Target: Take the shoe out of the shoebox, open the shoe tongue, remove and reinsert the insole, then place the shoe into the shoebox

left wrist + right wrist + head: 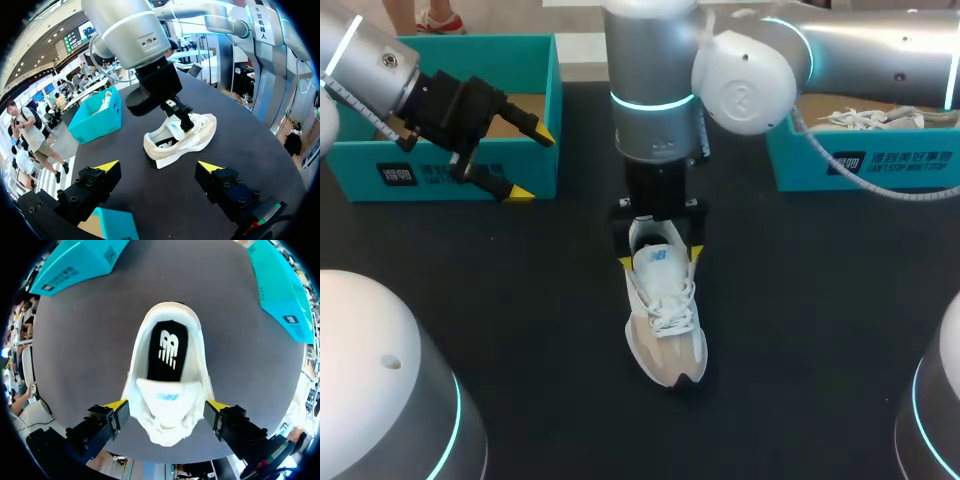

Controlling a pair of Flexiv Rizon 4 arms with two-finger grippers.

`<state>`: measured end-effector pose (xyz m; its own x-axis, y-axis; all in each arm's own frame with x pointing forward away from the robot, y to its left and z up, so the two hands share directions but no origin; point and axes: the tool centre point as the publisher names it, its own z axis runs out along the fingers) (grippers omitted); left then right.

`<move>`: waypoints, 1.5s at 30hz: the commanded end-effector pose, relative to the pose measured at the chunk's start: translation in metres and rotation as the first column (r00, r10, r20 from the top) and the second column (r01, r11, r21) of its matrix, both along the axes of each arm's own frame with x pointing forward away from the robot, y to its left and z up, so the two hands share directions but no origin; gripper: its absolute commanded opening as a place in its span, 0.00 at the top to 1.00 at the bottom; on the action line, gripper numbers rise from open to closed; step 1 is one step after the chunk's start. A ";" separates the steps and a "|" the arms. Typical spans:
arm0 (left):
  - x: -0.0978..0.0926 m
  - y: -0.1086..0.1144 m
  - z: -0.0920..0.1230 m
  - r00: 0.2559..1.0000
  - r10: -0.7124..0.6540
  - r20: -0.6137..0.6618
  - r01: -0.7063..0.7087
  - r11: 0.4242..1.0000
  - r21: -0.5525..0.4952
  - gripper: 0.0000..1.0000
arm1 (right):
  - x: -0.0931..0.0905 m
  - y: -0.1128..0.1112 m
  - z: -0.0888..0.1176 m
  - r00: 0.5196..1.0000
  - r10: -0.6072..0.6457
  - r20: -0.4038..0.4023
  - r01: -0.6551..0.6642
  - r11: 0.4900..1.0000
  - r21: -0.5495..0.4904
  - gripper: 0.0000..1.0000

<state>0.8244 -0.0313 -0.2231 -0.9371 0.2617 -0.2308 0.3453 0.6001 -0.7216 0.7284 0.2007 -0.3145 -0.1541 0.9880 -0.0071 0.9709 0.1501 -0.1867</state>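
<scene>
White-and-beige lace-up sneaker [665,320] [180,140] [167,390] stands upright on its sole on the black table [820,330]. It is at centre frame in the head view, with the toe toward the bottom edge and the heel toward the top. It is outside both boxes. Black insole with a white logo [168,347] lies flat inside the shoe, seen through the opening. White tongue sits behind the laces.

My right gripper [660,258] [167,407] [177,112] comes straight down over the heel end. The arm enters from the upper right of the head view. Its fingers are spread wide, one yellow tip on each side of the collar and just beside the shoe's sides. I see no squeeze, so I read it as released.

My left gripper [532,163] [159,167] is in the upper left of the head view, well apart from the shoe. Its fingers are spread and hold nothing. It hangs at the front right corner of the open teal cardboard shoebox with a brown inside [440,170] [112,225] [75,262].

A second teal box [860,165] [97,120] [280,290] is in the upper right of the head view, partly under my right arm. White laces [865,118] show inside it.
</scene>
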 end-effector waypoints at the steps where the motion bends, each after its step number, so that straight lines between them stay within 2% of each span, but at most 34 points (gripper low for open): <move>1: 0.000 0.000 0.000 1.000 -0.001 0.000 0.001 1.000 0.004 0.00 | -0.010 -0.002 0.018 1.000 -0.007 0.018 0.007 1.000 -0.009 0.00; 2: 0.000 0.000 0.000 1.000 -0.001 0.000 0.001 1.000 0.004 0.00 | -0.011 -0.001 0.019 1.000 -0.008 0.017 0.008 1.000 -0.010 0.00; 3: 0.000 0.000 0.000 1.000 -0.001 0.000 0.001 1.000 0.004 0.00 | -0.012 -0.001 0.019 1.000 -0.010 0.017 0.010 1.000 -0.011 0.38; 4: 0.000 0.000 0.000 1.000 -0.001 0.000 0.001 1.000 0.004 0.00 | -0.014 -0.001 0.017 1.000 -0.011 0.016 0.011 1.000 -0.010 0.60; 6: 0.000 0.000 0.000 1.000 -0.001 0.000 0.001 1.000 0.004 0.00 | -0.016 -0.001 0.011 1.000 -0.012 0.013 0.012 1.000 -0.004 0.77; 7: 0.000 0.000 0.000 1.000 -0.001 0.000 0.001 1.000 0.004 0.00 | -0.016 -0.001 0.008 1.000 -0.011 0.009 0.011 1.000 0.000 0.80; 15: 0.000 0.000 0.000 1.000 -0.001 0.000 0.001 1.000 0.004 0.00 | -0.004 -0.003 -0.010 1.000 0.004 0.012 -0.004 1.000 0.017 0.87; 22: 0.000 0.000 0.000 1.000 -0.001 0.000 0.001 1.000 0.004 0.00 | 0.003 -0.007 -0.021 1.000 0.031 0.002 -0.031 0.999 0.031 0.82; 26: 0.000 0.000 0.000 1.000 -0.001 0.000 0.001 1.000 0.004 0.00 | 0.005 -0.007 -0.008 0.999 0.036 0.017 -0.036 0.999 0.011 0.78; 28: 0.000 0.000 0.000 1.000 -0.001 0.000 0.001 1.000 0.004 0.00 | 0.007 -0.008 -0.008 0.999 0.039 0.019 -0.040 0.999 0.009 0.75; 37: 0.000 0.000 0.000 1.000 -0.001 0.000 0.001 1.000 0.004 0.00 | 0.017 -0.012 -0.028 0.997 0.075 0.008 -0.076 0.996 0.056 0.70; 39: 0.000 0.000 0.000 1.000 -0.001 0.000 0.001 1.000 0.004 0.00 | 0.020 -0.015 -0.025 0.995 0.094 0.013 -0.095 0.994 0.055 0.67; 42: 0.000 0.000 0.000 1.000 -0.001 0.000 0.001 1.000 0.004 0.00 | 0.025 -0.021 -0.010 0.990 0.133 0.054 -0.135 0.990 0.045 0.61; 45: 0.000 0.000 0.000 1.000 -0.001 0.000 0.001 1.000 0.004 0.00 | 0.036 -0.030 0.010 0.953 0.284 0.101 -0.285 0.959 -0.012 0.52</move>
<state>0.8243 -0.0313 -0.2231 -0.9372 0.2616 -0.2307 0.3452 0.6002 -0.7216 0.7631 0.1785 -0.3317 -0.3430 0.9392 0.0151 0.9321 0.3424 -0.1183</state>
